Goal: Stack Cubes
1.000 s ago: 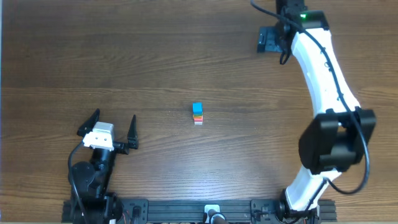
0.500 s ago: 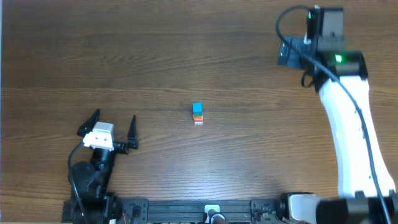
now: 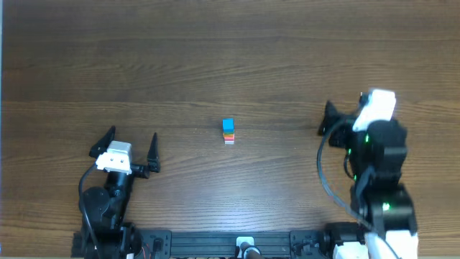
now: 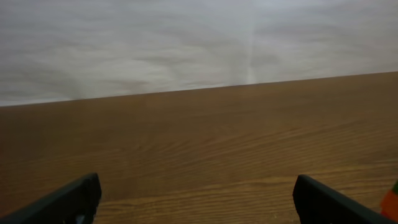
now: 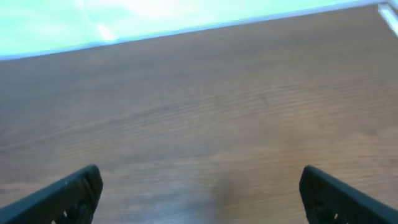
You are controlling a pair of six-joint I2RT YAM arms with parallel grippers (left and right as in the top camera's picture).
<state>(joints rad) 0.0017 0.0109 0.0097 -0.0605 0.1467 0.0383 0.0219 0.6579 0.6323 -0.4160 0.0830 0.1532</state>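
A small stack of cubes (image 3: 228, 132) stands in the middle of the wooden table (image 3: 215, 57), a blue cube on top, an orange one under it and a pale one at the bottom. My left gripper (image 3: 131, 138) rests open near the front left, well left of the stack. In the left wrist view its dark fingers (image 4: 65, 200) stand wide apart with nothing between them, and an orange cube edge (image 4: 392, 202) peeks in at the side. My right gripper (image 3: 348, 122) is open at the right of the stack, its fingers (image 5: 62, 194) spread over bare wood.
The table runs to a pale wall (image 4: 186, 43) at the far side. Both arm bases and a black rail (image 3: 237, 241) line the front edge.
The right arm has pulled back from the far right of the table to a folded pose near its base. The left arm and the stack have not moved.
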